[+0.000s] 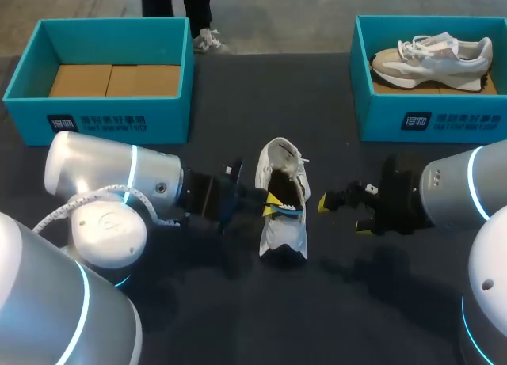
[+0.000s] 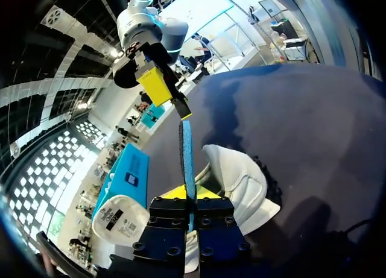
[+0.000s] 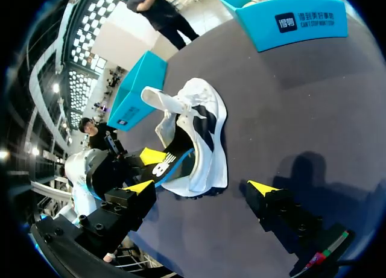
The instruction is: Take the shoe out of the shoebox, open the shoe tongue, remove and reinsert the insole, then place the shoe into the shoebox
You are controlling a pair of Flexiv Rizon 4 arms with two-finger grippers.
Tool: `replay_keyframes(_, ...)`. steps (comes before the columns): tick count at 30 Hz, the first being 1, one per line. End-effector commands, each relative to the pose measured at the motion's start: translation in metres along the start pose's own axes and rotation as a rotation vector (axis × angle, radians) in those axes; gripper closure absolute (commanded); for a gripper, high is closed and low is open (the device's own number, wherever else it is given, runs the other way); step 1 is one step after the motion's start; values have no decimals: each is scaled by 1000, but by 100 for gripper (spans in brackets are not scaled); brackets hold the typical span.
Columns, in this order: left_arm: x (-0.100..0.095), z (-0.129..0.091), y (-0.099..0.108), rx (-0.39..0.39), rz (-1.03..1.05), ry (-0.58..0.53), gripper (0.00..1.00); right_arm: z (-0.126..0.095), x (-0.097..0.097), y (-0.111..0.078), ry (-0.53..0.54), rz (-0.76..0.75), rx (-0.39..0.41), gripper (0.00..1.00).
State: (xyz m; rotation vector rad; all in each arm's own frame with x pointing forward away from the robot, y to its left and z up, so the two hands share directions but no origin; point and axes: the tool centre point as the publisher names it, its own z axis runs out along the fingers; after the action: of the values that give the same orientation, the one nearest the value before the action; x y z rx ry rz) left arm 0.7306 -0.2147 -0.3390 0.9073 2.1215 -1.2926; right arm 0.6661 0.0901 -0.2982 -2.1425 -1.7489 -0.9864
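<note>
Left gripper (image 1: 274, 203) pinches the thin blue insole (image 2: 187, 163) inside the white sneaker (image 1: 283, 161), right gripper (image 1: 345, 213) gaping alongside, likely ready to steady it.

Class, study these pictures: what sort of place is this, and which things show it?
Probably a robotics lab bench for shoe handling: the left arm and right arm flank a white shoe on a dark table, with a teal left shoebox and a right shoebox holding a sneaker.

My left arm (image 1: 111, 171) and right arm (image 1: 467, 191) are showing glossy silver shells. The shoe (image 1: 283, 199) is looking smooth and white, the table (image 1: 238, 317) dark and matt. The far-left shoebox (image 1: 103, 121) and far-right shoebox (image 1: 432, 123) are showing matt teal card.
</note>
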Motion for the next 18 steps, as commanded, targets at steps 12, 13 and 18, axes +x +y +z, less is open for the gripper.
replay_keyframes(12, -9, 12, 11, -39, -13, 4, 36, -6, -2, -1, 8, 1, 4, 0)
replay_keyframes(13, -8, 10, 8, -34, -18, 2, 32, -6, -2, -1, 8, 1, 4, 0)
replay_keyframes(18, -7, -2, -5, -20, -14, -5, 53, -6, -2, -1, 8, 1, 4, 0)
